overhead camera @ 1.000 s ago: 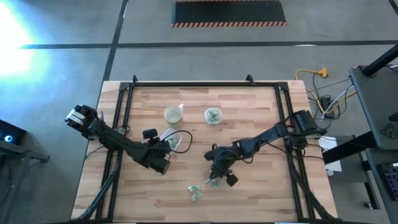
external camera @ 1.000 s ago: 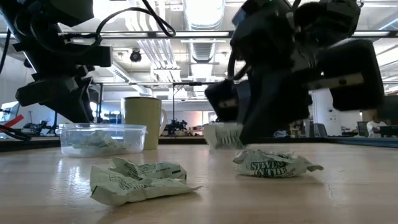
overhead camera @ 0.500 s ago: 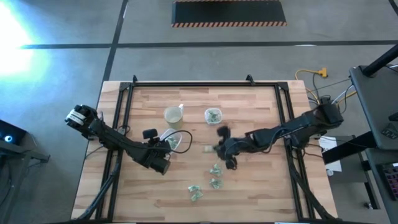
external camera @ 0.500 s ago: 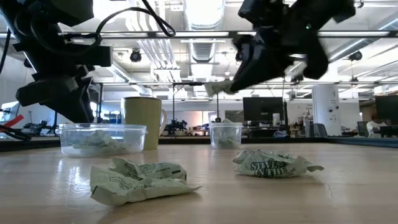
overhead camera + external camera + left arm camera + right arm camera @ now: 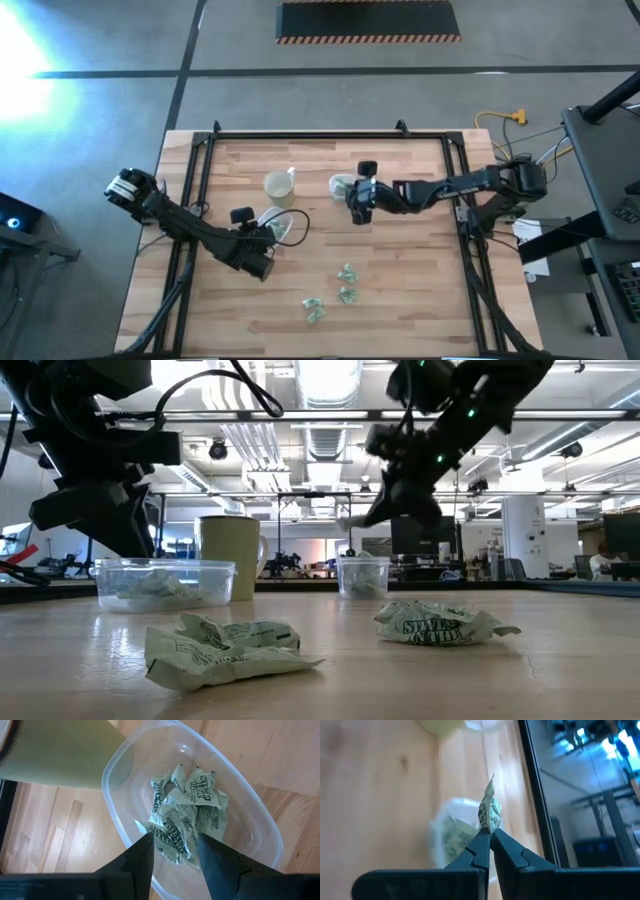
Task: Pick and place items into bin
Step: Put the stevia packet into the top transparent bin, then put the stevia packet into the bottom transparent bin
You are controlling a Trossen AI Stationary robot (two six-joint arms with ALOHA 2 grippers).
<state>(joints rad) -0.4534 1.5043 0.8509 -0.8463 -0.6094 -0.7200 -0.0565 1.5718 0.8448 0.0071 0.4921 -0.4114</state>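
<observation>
My right gripper (image 5: 352, 194) hangs over the small clear bin (image 5: 342, 185) at the table's far middle, shut on one pale-green wrapped item (image 5: 489, 812). That bin (image 5: 362, 575) holds other items. My left gripper (image 5: 172, 852) stands open above a larger clear bin (image 5: 281, 228) with several crinkled items (image 5: 187, 815) in it; I cannot tell whether its fingers touch them. Three loose items (image 5: 346, 283) lie on the wood toward the near edge, two of them close up in the low view (image 5: 220, 650) (image 5: 440, 625). My right gripper pinches the item by its lower edge (image 5: 490, 826), right at the ends of its two fingers. The fingers slant down, coming from the table's right. The item sticks out past the fingertips, lifted clear, above the small clear bin.
A pale yellowish cup (image 5: 278, 186) stands just left of the small bin and behind the larger one. A black frame (image 5: 300, 135) runs along the table's far and side edges. Bare wood lies between the two bins and the loose items.
My right gripper has risen from the loose items near the front and swung toward the far edge, over the small bin, tipping from pointing down to a shallower slant. It stays shut on one item, now lifted clear. The other loose items have kept their place.
</observation>
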